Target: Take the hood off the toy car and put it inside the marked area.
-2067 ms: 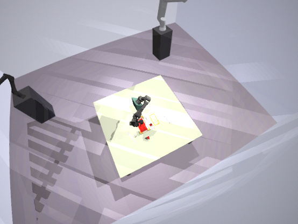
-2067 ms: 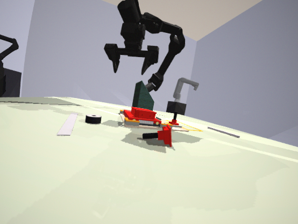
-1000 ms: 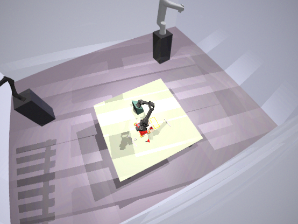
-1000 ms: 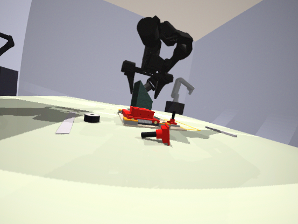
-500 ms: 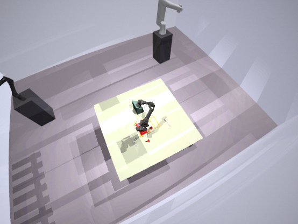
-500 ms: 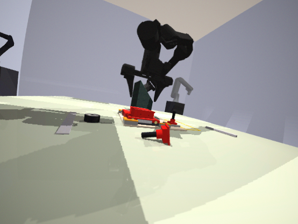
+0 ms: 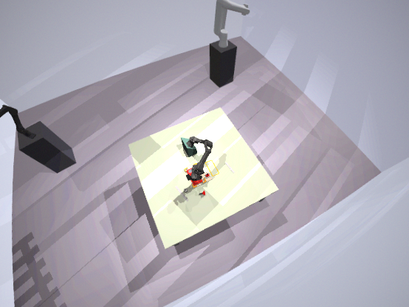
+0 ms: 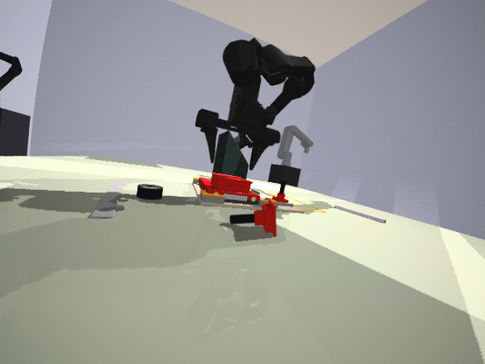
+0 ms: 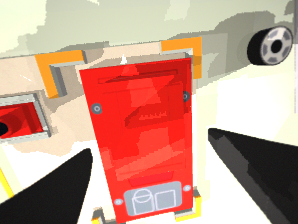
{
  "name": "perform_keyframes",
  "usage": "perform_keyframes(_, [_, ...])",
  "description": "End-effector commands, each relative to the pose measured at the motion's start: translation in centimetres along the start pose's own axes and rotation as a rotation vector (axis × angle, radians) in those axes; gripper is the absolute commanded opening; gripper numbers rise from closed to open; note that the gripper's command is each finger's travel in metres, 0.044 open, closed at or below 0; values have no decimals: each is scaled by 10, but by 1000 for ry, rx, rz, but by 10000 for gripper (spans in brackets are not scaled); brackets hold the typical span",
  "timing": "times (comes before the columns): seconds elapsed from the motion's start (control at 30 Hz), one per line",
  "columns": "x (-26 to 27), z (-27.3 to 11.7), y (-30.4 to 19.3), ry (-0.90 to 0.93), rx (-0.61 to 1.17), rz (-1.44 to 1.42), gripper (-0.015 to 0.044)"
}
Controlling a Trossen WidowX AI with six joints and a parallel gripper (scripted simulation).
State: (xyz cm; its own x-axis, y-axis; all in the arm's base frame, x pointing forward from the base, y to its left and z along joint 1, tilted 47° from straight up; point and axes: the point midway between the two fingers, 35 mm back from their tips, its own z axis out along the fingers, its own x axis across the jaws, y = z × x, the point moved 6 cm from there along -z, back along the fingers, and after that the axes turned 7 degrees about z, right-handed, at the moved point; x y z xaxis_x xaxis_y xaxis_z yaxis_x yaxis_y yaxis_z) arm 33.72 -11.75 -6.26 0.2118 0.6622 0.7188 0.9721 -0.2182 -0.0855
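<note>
In the exterior view, a flat pale grey strip (image 8: 108, 200) lies farthest left on the pale green table top (image 8: 131, 271). Just right of it sits a loose black toy wheel (image 8: 150, 192), lying on its side and apart from the other parts. Next comes the red toy car (image 8: 228, 189), low and flat on its tan and orange base plate. Its flat red rectangular hood (image 9: 139, 135) is on the car, seated between orange corner brackets, with small grey screw heads near its corners and a grey emblem plate at its near end in the wrist view.

Directly above the car hangs the black parallel-jaw gripper (image 8: 234, 150), both dark pointed fingers (image 8: 209, 137) aimed down. The jaws are spread wide with nothing between them. In the wrist view one finger tip shows at the lower left of the hood and the other at the lower right, so the hood lies below, centred in the gap between them. The exterior view shows the finger tips above the car, touching neither it nor the table.

Behind the gripper stands a dark teal wedge-shaped block (image 8: 229, 155). In front of the car, a loose red bracket piece with a black peg (image 8: 262, 218) rests on the table. To the right, thin yellow lines trace the marked area (image 8: 306, 206), beside the car. Farthest right lies a thin grey rod (image 8: 360, 214), well apart from the car.
</note>
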Motion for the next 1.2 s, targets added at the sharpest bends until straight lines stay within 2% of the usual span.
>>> perform_keyframes(0.0, [0, 4, -1, 4, 1, 6, 440])
perform_keyframes(1.17, [0, 26, -2, 6, 1, 5, 440])
